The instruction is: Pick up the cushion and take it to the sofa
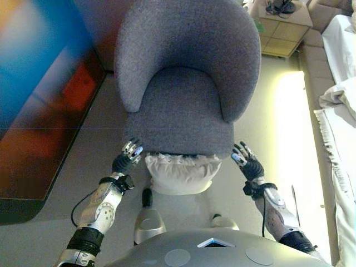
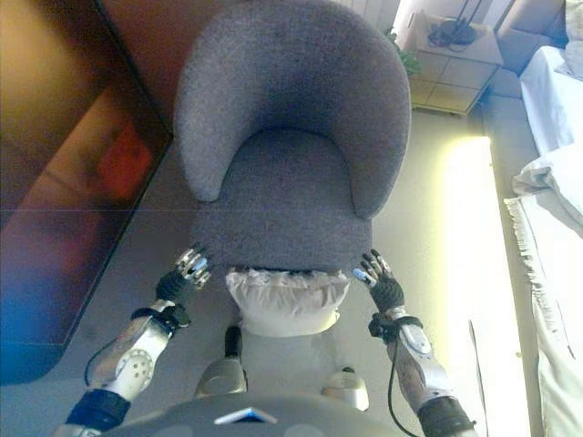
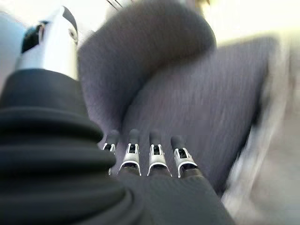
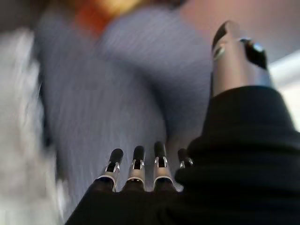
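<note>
A white cushion (image 1: 181,172) with a frilled top edge lies low against the front of a grey armchair (image 1: 186,83), under the seat's front edge. My left hand (image 1: 128,157) is at the seat's front left corner, just left of the cushion, with its fingers straight and holding nothing. My right hand (image 1: 247,161) is at the front right corner, a little right of the cushion, also open and empty. In both wrist views the straight fingers (image 3: 154,157) point at the chair's grey fabric (image 4: 117,93). The cushion's lower part is in view.
A large dark screen (image 1: 44,111) stands along the left. A bed under white cloth (image 1: 342,105) runs down the right edge. A pale side table (image 1: 283,28) with dark items on it stands at the back right. Pale floor (image 1: 283,128) lies between chair and bed.
</note>
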You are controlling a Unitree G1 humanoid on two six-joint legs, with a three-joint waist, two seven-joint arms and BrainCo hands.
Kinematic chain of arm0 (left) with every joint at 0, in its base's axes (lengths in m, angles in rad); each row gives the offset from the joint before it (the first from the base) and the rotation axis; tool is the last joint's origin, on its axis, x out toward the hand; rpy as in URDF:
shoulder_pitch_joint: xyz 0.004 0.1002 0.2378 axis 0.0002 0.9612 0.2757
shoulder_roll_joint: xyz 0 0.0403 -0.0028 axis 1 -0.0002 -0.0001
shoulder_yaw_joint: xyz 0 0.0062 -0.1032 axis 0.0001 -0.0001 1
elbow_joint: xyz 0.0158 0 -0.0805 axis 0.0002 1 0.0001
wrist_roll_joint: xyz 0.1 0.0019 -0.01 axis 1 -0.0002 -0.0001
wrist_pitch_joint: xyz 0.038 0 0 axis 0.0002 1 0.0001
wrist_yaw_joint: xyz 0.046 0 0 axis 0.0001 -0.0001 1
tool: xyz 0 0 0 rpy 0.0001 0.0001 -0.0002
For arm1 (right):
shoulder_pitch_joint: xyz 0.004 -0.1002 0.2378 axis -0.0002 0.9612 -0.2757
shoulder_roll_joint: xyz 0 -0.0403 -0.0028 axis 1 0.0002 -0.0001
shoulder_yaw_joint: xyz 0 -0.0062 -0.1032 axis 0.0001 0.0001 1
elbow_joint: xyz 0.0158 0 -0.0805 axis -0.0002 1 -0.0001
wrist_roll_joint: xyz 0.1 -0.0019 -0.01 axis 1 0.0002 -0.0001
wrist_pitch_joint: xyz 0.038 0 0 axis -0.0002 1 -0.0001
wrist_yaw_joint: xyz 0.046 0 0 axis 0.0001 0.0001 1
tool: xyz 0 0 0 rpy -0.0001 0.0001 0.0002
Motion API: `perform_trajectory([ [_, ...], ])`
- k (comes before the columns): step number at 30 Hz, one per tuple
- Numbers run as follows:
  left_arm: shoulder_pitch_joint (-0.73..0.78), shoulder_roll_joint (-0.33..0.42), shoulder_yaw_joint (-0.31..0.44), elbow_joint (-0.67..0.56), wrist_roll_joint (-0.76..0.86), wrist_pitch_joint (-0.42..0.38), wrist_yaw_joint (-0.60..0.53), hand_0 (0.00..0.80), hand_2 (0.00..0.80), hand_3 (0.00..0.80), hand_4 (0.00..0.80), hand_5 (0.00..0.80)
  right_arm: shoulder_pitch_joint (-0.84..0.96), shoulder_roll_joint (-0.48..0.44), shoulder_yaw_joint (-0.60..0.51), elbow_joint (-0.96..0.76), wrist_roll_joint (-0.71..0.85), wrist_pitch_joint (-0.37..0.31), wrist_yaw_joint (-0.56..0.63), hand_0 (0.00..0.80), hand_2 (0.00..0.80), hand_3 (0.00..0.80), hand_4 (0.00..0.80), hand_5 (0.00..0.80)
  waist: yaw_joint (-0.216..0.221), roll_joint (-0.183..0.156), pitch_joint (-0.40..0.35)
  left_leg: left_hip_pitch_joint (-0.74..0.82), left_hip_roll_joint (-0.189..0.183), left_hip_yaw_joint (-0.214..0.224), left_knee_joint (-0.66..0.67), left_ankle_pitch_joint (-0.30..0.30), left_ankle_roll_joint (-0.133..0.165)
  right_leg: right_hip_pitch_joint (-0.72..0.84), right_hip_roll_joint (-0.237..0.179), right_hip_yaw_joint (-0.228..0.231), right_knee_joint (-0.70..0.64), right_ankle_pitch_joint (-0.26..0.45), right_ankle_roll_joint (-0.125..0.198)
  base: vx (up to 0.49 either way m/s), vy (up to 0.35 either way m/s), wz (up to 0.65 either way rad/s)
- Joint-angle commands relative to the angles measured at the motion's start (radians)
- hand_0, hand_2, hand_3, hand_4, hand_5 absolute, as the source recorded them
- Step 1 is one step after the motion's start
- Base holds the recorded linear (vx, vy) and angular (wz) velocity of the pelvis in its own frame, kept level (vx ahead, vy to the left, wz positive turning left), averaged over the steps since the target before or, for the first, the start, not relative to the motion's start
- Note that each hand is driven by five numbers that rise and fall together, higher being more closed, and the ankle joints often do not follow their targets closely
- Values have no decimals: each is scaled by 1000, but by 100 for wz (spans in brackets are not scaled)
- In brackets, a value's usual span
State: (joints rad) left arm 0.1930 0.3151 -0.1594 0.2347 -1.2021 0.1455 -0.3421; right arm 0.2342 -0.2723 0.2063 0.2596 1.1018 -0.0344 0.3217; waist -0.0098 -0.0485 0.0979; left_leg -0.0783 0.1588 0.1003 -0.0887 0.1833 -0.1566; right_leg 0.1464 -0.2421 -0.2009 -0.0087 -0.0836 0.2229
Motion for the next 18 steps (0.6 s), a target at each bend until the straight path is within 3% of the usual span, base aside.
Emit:
perform_trajectory([
  [1, -42, -48, -29, -48, -272, 105, -244, 0, 0, 0, 0, 0, -47, 66, 2, -33, 293, 121, 295, 0, 0, 0, 0, 0, 20, -4, 2, 59, 66, 58, 49, -115, 27, -104, -67, -11, -12, 153, 23, 77, -11, -4],
  [10, 2, -49, -23, -97, -239, 129, -267, 0, 0, 0, 0, 0, 5, 73, 1, -68, 290, 194, 346, 0, 0, 0, 0, 0, 17, 6, -31, 68, 64, 60, 50, -120, 24, -88, -65, -1, -24, 142, 22, 44, 5, -1],
  [18, 12, -33, -100, -171, -234, 138, -252, 0, 0, 0, 0, 0, 17, 45, 41, -77, 290, 165, 334, 0, 0, 0, 0, 0, 30, 17, -45, 71, 56, 35, 40, -119, 20, -72, -65, -20, -45, 149, 23, 9, 2, 1],
])
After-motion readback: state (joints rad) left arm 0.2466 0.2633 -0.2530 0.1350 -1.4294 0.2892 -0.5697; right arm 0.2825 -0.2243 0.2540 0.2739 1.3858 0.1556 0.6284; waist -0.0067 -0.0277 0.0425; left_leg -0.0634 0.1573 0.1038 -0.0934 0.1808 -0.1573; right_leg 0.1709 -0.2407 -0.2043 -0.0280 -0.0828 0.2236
